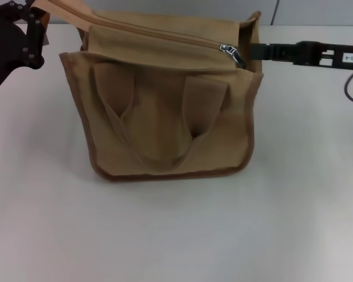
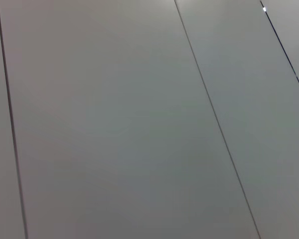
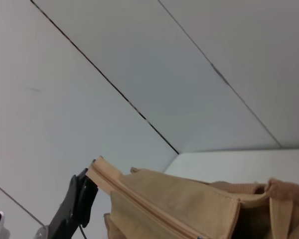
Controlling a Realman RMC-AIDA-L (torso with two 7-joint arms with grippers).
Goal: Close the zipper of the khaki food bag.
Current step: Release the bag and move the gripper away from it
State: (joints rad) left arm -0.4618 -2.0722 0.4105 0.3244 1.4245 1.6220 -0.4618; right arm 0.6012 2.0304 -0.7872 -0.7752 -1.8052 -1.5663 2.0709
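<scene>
My right gripper point(image 1: 256, 51) is tucked against the right end of the boxy tan canvas food bag point(image 1: 165, 123), right next to the small shiny silver pull tab point(image 1: 233, 54). Can't tell how its fingers stand, the bag's corner hides them. The khaki-taped zipper point(image 1: 159, 30) runs leftward and away across the top panel. At that far left end my left gripper point(image 1: 32, 26) looks clamped on the zipper strip's loose end, probably anchoring it.
</scene>
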